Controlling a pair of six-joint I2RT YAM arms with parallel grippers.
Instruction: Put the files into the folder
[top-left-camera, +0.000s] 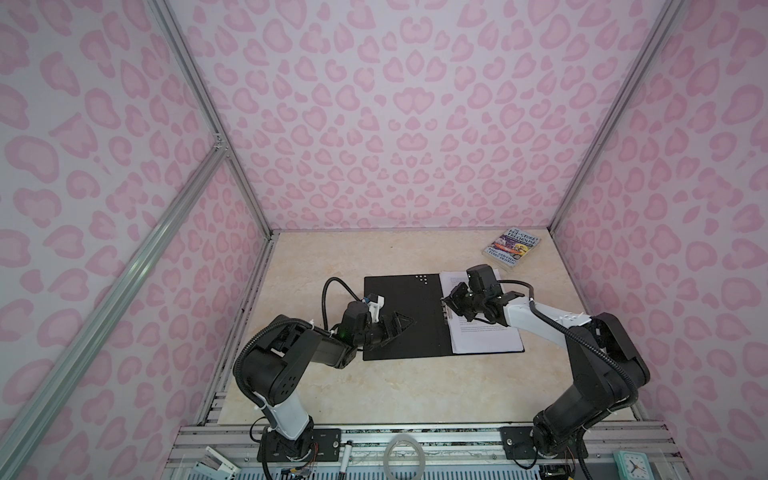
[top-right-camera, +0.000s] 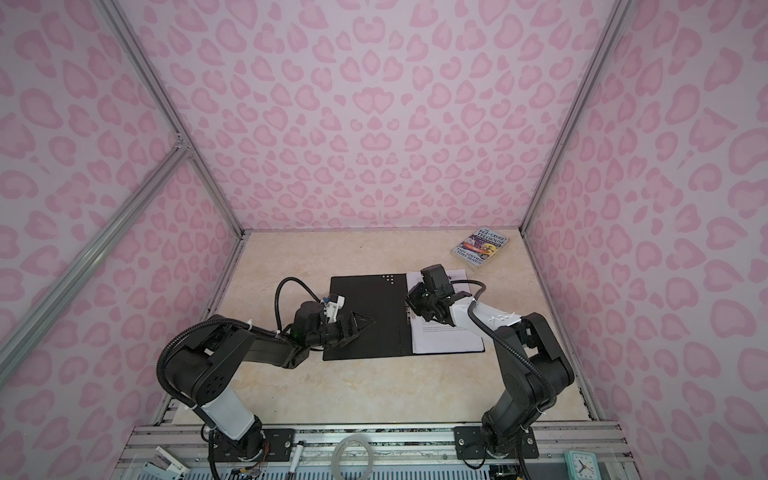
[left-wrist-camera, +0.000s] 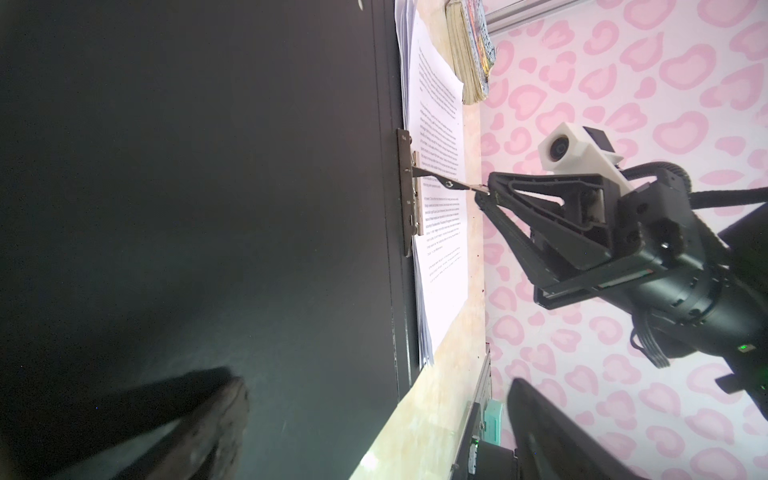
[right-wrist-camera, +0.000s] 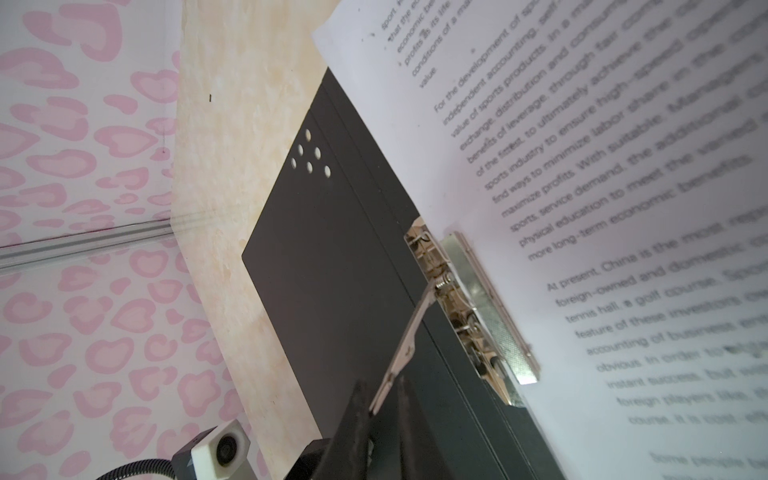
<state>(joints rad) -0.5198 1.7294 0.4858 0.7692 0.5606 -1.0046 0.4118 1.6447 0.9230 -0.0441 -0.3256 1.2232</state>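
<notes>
The folder (top-left-camera: 399, 307) (top-right-camera: 370, 299) lies open on the table, black inside up. The files (top-left-camera: 486, 336) (top-right-camera: 449, 340) are stacked on its right half, their edge under the metal spine clip (left-wrist-camera: 409, 195) (right-wrist-camera: 478, 299). The clip's lever (right-wrist-camera: 409, 345) (left-wrist-camera: 449, 183) stands raised, and my right gripper (right-wrist-camera: 382, 399) (top-left-camera: 446, 300) (left-wrist-camera: 482, 191) is closing on its tip. My left gripper (top-left-camera: 405, 322) (top-right-camera: 363, 320) (left-wrist-camera: 374, 415) is open low over the left cover (left-wrist-camera: 208, 187), holding nothing. I cannot tell if it touches the cover.
A small colourful paperback book (top-left-camera: 513, 249) (top-right-camera: 482, 248) (left-wrist-camera: 469, 50) lies at the back right, just beyond the files. On the front rail sit a tape ring (top-left-camera: 405, 455) and a teal clock (top-left-camera: 633, 465). Pink patterned walls close in three sides.
</notes>
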